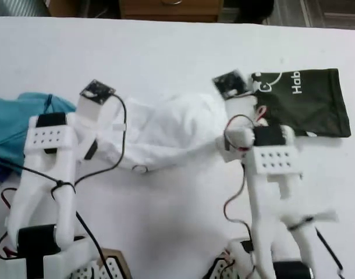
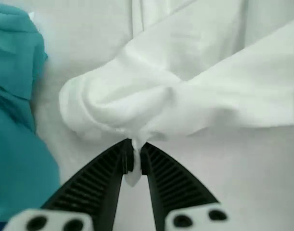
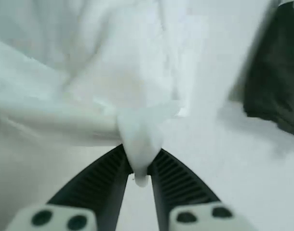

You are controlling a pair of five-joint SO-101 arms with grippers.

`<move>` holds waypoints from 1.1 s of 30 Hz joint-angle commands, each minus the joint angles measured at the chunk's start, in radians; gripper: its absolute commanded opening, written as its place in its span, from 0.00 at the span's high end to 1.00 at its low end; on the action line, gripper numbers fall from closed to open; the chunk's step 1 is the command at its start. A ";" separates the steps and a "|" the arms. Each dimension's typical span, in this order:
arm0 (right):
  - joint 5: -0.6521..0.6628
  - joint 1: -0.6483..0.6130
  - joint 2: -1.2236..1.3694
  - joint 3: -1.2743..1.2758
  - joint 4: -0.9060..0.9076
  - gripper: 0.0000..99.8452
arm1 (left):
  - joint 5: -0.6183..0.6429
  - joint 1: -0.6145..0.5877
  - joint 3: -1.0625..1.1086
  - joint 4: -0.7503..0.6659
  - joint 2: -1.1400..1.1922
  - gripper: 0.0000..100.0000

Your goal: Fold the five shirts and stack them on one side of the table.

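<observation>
Two pinches here: left gripper [image 2: 136, 154] and right gripper [image 3: 140, 166] each clamp an end of the white shirt [image 1: 166, 131], probably to stretch it flat for folding.

Table [image 1: 166, 46]; teal shirt [image 1: 14, 122], white shirt [image 1: 166, 131], black shirt [image 1: 305, 102]

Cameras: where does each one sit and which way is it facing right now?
High view: fixed above the table, looking down; left arm and right arm flank the white shirt.
Left wrist view: on the left arm, looking along the left gripper, shut on the white shirt; teal shirt beside.
Right wrist view: on the right arm, looking along the right gripper, shut on that shirt; dark shirt beside.
Shared: all views show the white shirt.
</observation>
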 commanded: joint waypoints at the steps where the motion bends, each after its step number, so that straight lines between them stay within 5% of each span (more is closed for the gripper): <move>1: 0.011 0.033 -0.099 -0.048 -0.010 0.98 | 0.012 0.012 -0.114 0.081 -0.006 0.97; 7: 0.011 0.039 -0.051 -0.044 -0.061 0.98 | 0.005 0.060 -0.039 0.104 0.003 0.97; 13: 0.011 0.039 0.038 -0.046 -0.117 0.98 | 0.003 0.146 0.117 -0.017 0.002 0.96; 18: 0.011 0.039 0.056 -0.046 -0.120 0.98 | -0.014 0.071 0.140 -0.160 0.002 0.85; 24: 0.011 0.039 0.056 -0.046 -0.120 0.98 | -0.008 -0.009 0.048 -0.229 0.002 0.86; 33: 0.011 0.039 0.056 -0.046 -0.122 0.98 | -0.008 -0.021 0.173 -0.559 0.005 0.85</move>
